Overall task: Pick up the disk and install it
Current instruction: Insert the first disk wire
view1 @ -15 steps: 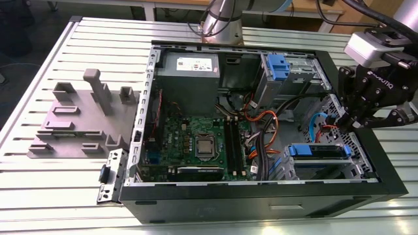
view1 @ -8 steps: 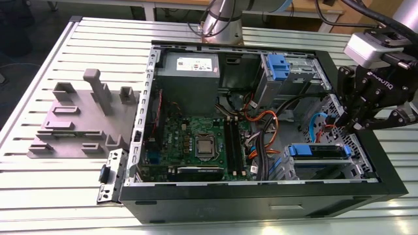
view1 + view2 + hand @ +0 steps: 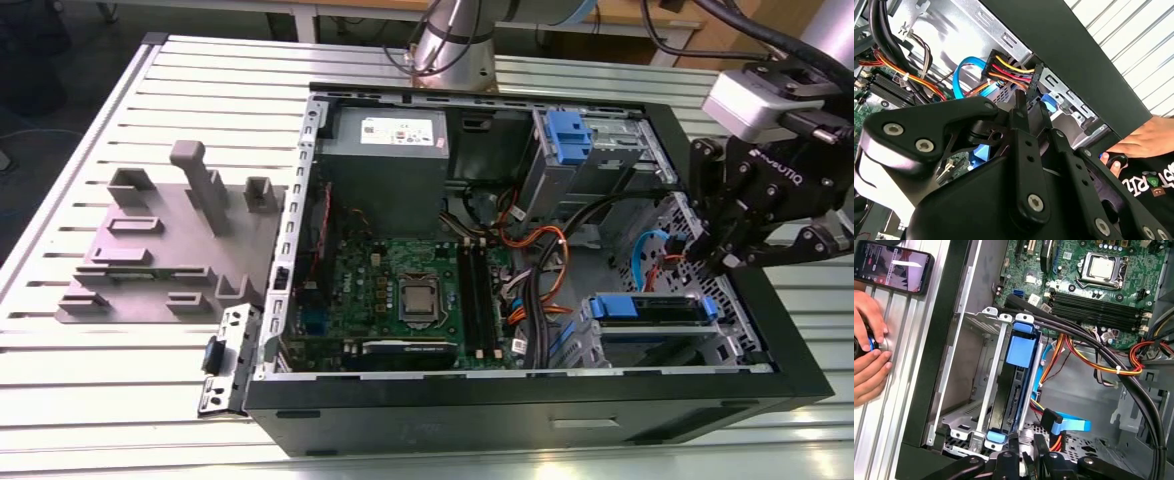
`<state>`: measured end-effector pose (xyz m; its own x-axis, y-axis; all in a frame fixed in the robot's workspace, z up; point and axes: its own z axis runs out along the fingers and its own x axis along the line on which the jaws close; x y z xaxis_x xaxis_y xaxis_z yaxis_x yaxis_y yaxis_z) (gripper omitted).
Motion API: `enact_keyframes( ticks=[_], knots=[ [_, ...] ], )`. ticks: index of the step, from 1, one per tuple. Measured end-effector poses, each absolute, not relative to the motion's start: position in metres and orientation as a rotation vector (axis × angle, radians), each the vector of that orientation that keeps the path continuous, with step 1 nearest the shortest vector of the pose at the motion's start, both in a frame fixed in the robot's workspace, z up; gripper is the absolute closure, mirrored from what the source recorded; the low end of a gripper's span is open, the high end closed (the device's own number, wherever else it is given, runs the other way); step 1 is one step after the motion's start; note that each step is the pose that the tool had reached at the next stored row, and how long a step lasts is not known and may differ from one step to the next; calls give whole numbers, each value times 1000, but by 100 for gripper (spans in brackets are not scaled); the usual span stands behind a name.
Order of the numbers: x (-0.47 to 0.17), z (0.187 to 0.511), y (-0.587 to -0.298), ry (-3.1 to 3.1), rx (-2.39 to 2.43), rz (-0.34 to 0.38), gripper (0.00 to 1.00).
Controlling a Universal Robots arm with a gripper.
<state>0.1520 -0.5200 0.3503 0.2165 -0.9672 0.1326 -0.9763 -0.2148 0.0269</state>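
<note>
Exterior view: gripper [image 3: 727,258] hangs over the open computer case [image 3: 534,415], at its edge on the exterior view's right.
Disk spot: disk [image 3: 1019,350], in its blue carrier, sits on edge inside the drive cage [image 3: 971,415]. The gripper is just beside its near end; contact unclear.
Gripper state: cannot tell whether spread or pressed together.
Print: white label [image 3: 396,128] on the grey power supply [image 3: 387,165]; white lettering on the gripper housing.
Table [image 3: 889,430]: person's hand [image 3: 869,372] rests on it beside the case, with a phone [image 3: 894,265], screen lit, close by.
</note>
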Motion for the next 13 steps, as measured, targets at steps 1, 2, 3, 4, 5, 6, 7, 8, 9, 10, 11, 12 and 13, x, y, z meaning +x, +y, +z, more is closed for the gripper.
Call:
enact_keyframes(
  ticks=[1, 2, 3, 4, 5, 6, 7, 8, 9, 10, 11, 12, 13],
  knots=[
    [152, 351, -520, -1897, 2365, 131, 74],
    [152, 351, -520, -1895, 2363, 131, 74],
    [152, 352, -519, -1893, 2360, 130, 74],
    [152, 352, -519, -1892, 2359, 131, 74],
    [152, 353, -519, -1891, 2357, 131, 74],
    [152, 353, -518, -1889, 2356, 133, 74],
    [153, 353, -518, -1887, 2354, 133, 74],
    [153, 354, -518, -1883, 2350, 133, 74],
    [154, 354, -518, -1880, 2346, 134, 74],
    [154, 354, -517, -1877, 2342, 135, 74],
    [155, 354, -517, -1873, 2337, 136, 74],
    [155, 354, -517, -1869, 2333, 138, 74],
    [155, 354, -517, -1865, 2329, 139, 74]
  ],
)
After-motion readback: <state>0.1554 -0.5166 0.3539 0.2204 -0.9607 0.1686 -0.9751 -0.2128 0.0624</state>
